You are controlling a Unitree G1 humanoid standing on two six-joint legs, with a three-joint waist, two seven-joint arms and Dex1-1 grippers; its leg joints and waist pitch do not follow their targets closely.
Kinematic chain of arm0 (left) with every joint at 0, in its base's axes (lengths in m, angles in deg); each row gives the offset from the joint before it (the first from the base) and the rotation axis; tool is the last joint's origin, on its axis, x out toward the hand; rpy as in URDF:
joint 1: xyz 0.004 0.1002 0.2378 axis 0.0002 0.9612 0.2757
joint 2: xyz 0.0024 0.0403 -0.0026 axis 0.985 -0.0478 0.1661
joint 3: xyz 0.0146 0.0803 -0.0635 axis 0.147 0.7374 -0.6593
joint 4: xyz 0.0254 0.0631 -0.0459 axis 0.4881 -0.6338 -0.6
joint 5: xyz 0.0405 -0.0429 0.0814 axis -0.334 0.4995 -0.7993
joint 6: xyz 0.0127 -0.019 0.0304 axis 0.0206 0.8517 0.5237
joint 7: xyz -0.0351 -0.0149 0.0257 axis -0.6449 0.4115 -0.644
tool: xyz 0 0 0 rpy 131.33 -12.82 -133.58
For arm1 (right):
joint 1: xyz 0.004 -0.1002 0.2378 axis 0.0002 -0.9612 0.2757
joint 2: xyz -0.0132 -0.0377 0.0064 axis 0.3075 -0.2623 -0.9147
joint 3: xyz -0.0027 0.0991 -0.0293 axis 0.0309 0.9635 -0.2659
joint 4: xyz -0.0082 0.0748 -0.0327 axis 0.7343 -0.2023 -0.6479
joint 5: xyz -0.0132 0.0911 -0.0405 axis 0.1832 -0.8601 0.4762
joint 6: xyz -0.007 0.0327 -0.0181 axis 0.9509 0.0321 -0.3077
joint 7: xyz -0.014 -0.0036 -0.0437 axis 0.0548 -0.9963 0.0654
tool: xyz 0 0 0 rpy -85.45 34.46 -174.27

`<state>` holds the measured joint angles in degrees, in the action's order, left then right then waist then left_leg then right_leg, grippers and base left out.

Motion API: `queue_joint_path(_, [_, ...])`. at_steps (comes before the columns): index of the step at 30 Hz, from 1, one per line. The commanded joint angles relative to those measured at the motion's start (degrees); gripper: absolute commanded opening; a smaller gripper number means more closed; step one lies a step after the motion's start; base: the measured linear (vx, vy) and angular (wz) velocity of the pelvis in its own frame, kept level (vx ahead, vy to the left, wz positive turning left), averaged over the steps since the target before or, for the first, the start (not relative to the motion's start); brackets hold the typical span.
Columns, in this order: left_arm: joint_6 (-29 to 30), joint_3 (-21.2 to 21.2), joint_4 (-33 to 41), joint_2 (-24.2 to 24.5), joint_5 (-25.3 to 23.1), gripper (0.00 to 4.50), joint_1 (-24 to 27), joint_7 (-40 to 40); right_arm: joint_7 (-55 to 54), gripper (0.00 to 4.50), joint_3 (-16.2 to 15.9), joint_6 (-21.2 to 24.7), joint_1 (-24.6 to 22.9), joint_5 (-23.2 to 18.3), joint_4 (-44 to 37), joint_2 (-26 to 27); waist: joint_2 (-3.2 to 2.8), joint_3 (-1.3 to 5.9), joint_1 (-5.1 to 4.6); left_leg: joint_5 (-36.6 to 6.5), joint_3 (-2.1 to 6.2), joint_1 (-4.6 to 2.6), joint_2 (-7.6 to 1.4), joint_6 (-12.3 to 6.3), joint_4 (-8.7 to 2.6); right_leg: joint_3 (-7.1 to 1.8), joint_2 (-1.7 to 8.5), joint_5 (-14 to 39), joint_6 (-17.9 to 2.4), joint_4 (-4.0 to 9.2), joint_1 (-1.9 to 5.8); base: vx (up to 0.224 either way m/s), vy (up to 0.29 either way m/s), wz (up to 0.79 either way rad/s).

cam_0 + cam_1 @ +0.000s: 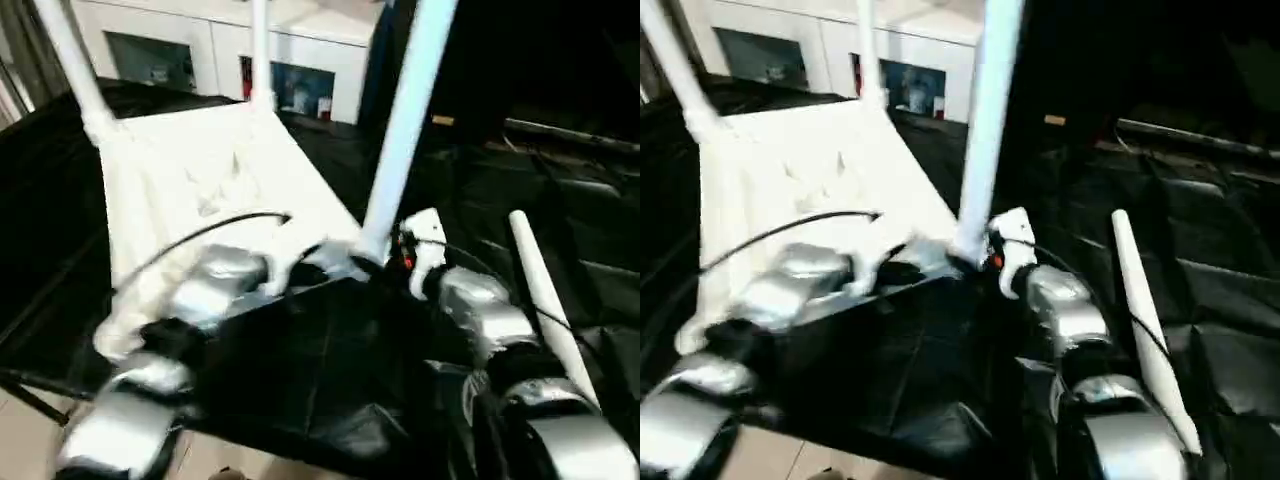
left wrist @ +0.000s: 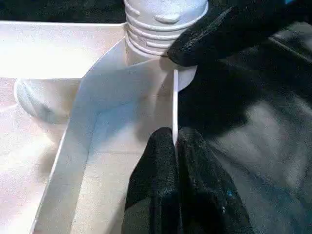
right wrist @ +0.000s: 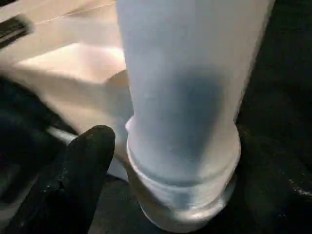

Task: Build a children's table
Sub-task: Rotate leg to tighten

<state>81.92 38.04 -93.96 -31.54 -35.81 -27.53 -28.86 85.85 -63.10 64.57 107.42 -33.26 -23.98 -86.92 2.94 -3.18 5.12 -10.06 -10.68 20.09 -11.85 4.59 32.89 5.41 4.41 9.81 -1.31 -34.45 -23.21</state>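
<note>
The table top (image 1: 200, 170) is lying upside down on a black sheet (image 1: 330, 370), ribbed underside facing up, and three legs are standing in its corner sockets: two far ones (image 1: 75, 70) (image 1: 260, 50) and a near leg (image 1: 405, 120) rising out of the corner closest to the robot's right arm. A fourth leg (image 1: 545, 290) is lying loose on the sheet, well apart from the top, beside the right forearm. The left gripper (image 2: 174, 146) is pinching the thin side wall of the top just next to the near corner socket, its two black fingers (image 2: 156, 175) pressed together with the wall edge between them. In that wrist view a black finger of the other gripper is reaching in beside the ribbed collar at the near leg's base. The right gripper (image 1: 395, 260) is sitting at the foot of the near leg; in its wrist view one finger (image 3: 83, 165) is showing just beside the leg's collar (image 3: 183, 195) with a gap to the tube, and its jaws are open, standing off the leg. A white cabinet (image 1: 250, 50) with glass doors is standing behind the top.
</note>
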Motion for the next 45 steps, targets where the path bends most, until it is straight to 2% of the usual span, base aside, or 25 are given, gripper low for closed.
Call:
queue_joint_path(1, [-1.02,0.25,2.82,-0.6,4.56,0.0,1.18,-5.14,4.69,3.93,-1.71,1.04,-0.27,-0.76,-2.42,-0.21,0.41,3.6,0.18,-11.41,0.58,-0.2,-1.94,-3.34,-3.51,-3.27,4.57,16.89,-10.51,4.26,2.94,0.0,0.0,0.0])
queue_joint_path(5, [1.21,0.12,7.3,2.34,7.5,0.0,3.21,-11.73,10.1,3.93,-2.14,2.05,-1.0,-2.14,-4.34,-1.99,0.35,3.64,0.39,-10.75,0.45,-0.22,-2.1,-3.11,-3.49,-3.33,4.56,14.91,-11.51,3.81,3.01,0.0,0.0,0.0])
queue_joint_path(6, [1.76,0.13,8.02,2.98,7.81,0.0,3.55,-12.62,11.53,3.77,-2.35,2.33,-1.33,-2.43,-4.83,-2.32,0.41,3.63,0.44,-10.15,0.35,-0.23,-2.08,-3.21,-3.48,-3.36,4.46,14.37,-11.57,3.83,2.88,0.0,0.0,0.0])
queue_joint_path(9, [2.08,-0.14,8.55,3.58,7.74,0.0,3.89,-13.16,13.61,3.67,-2.86,2.93,-1.86,-2.56,-5.31,-2.81,0.28,3.62,0.86,-9.85,0.34,-0.19,-2.04,-3.13,-3.48,-3.29,4.44,14.24,-11.51,3.74,2.94,0.0,0.0,0.0])
queue_joint_path(12, [2.19,-0.24,8.52,3.68,7.61,0.0,3.89,-13.31,13.57,3.33,-3.04,2.9,-2.01,-2.18,-5.25,-2.77,0.41,3.64,1.0,-10.12,0.39,-0.23,-1.96,-2.61,-3.47,-3.33,4.57,15.91,-10.7,3.92,2.91,0.0,0.0,0.0])
queue_joint_path(19, [2.78,-0.41,8.8,3.54,7.51,0.0,3.82,-12.78,13.49,2.89,-3.39,3.28,-2.62,-2.14,-5.83,-2.55,0.37,3.7,1.02,-9.49,0.42,-0.19,-1.92,-2.49,-3.46,-3.33,4.52,15.2,-10.6,3.84,2.97,0.0,0.0,0.0])
queue_joint_path(22, [2.75,-0.69,8.03,2.68,6.6,0.0,3.55,-10.34,10.69,2.82,-2.78,3.41,-2.88,-1.76,-5.26,-1.73,0.4,3.71,1.0,-9.66,0.42,-0.21,-1.9,-2.35,-3.47,-3.33,4.51,15.47,-10.5,3.86,2.95,0.0,0.0,0.0])
queue_joint_path(25, [3.28,-1.27,4.93,0.51,4.5,0.0,2.11,-3.87,2.78,2.81,-1.73,3.83,-2.25,-0.09,-2.25,-0.03,0.44,3.6,0.82,-10.31,0.53,-0.23,-1.82,-1.49,-3.57,-3.34,4.62,17.73,-9.71,4.19,2.92,0.0,0.0,0.0])
queue_joint_path(26, [3.6,-1.74,3.06,-1.01,3.51,0.0,1.09,0.09,-2.94,2.8,-0.76,4.16,-1.79,0.56,-0.53,1.22,0.58,3.49,0.57,-10.36,0.47,-0.26,-1.71,-1.11,-3.63,-3.33,4.39,18.39,-9.37,4.31,2.72,0.0,0.0,0.0])
queue_joint_path(28, [3.8,-2.07,1.89,-2.07,2.86,0.0,0.4,2.91,-6.39,2.79,-0.01,4.43,-1.56,0.68,0.3,2.14,0.51,3.55,0.57,-11.32,0.63,-0.43,-1.71,-0.61,-3.61,-3.26,4.66,20.01,-9.11,4.43,2.84,0.0,0.0,0.0])
queue_joint_path(30, [4.13,-2.49,0.26,-3.71,2.14,0.0,-0.67,6.68,-11.74,2.79,1.36,4.91,-1.03,0.4,1.55,3.61,0.6,3.55,0.48,-11.72,0.55,-0.41,-1.58,-0.87,-3.5,-3.3,4.68,21.42,-8.29,4.72,2.77,0.0,0.0,0.0])
queue_joint_path(31, [4.41,-2.91,-1.45,-5.69,1.46,0.0,-1.88,10.95,-17.4,2.79,2.88,5.03,-0.39,-0.01,2.68,5.34,0.64,3.62,0.51,-11.33,0.55,-0.37,-1.6,-1.01,-3.49,-3.33,4.71,21.19,-8.17,4.7,2.81,0.0,0.0,0.0])
queue_joint_path(32, [4.41,-2.91,-1.45,-5.69,1.46,0.0,-1.88,10.95,-17.4,2.79,2.88,5.03,-0.39,-0.01,2.68,5.34,0.53,3.59,0.42,-11.1,0.52,-0.58,-1.62,-0.77,-3.56,-3.34,4.54,20.86,-8.31,4.77,2.48,0.0,0.0,0.0])
queue_joint_path(33, [4.53,-3.11,-2.68,-7.03,1.03,0.0,-2.79,13.61,-21.19,2.79,3.88,5.13,0.16,-0.3,3.54,6.48,0.47,3.68,0.41,-10.94,0.6,-0.38,-1.55,-0.67,-3.54,-3.24,4.54,20.4,-8.34,4.58,2.8,0.0,0.0,0.0])
queue_joint_path(35, [4.62,-3.01,-4.62,-9.59,0.07,0.0,-4.36,18.33,-26.45,2.79,4.57,4.93,1.33,-0.24,4.86,8.77,0.34,3.64,0.43,-11.24,0.52,-0.52,-1.63,-0.7,-3.54,-3.31,4.48,19.48,-8.37,4.62,2.54,0.0,0.0,0.0])
queue_joint_path(37, [4.44,-2.79,-5.55,-11.01,-0.47,0.0,-5.17,20.73,-28.53,2.79,4.57,4.69,2.05,-0.12,5.41,10.2,0.29,3.9,0.47,-10.36,0.5,-0.54,-1.63,-0.55,-3.51,-3.32,4.39,16.63,-9.01,4.26,2.67,0.0,0.0,0.0])
queue_joint_path(39, [4.16,-2.64,-6.23,-11.85,-0.83,0.0,-5.73,21.8,-29.58,2.79,4.38,4.11,2.49,0.38,5.63,11.0,0.27,3.96,0.69,-9.34,0.38,-0.32,-1.54,-1.38,-3.39,-3.36,4.4,13.39,-9.63,3.94,2.91,0.0,0.0,0.0])
queue_joint_path(41, [3.87,-2.41,-6.53,-12.2,-1.15,0.0,-6.04,22.19,-29.08,2.79,4.26,3.21,2.72,0.49,5.57,11.39,0.34,3.97,0.8,-9.01,0.33,-0.18,-1.44,-1.89,-3.36,-3.35,4.41,12.89,-9.65,3.91,3.06,0.0,0.0,0.0])
queue_joint_path(42, [3.55,-2.14,-6.53,-12.26,-1.33,0.0,-6.08,21.87,-28.62,3.34,4.24,2.4,2.78,0.55,5.4,11.5,0.37,3.96,0.85,-9.09,0.32,-0.19,-1.47,-2.08,-3.35,-3.34,4.45,13.15,-9.6,3.95,3.03,0.0,0.0,0.0])
queue_joint_path(45, [2.76,-1.9,-6.32,-12.02,-1.04,0.0,-5.86,20.79,-26.35,3.53,3.98,1.3,2.76,0.62,4.74,11.19,0.4,3.9,0.87,-9.28,0.37,-0.01,-1.47,-2.15,-3.37,-3.29,4.39,14.3,-9.19,4.04,3.08,0.0,0.0,0.0])
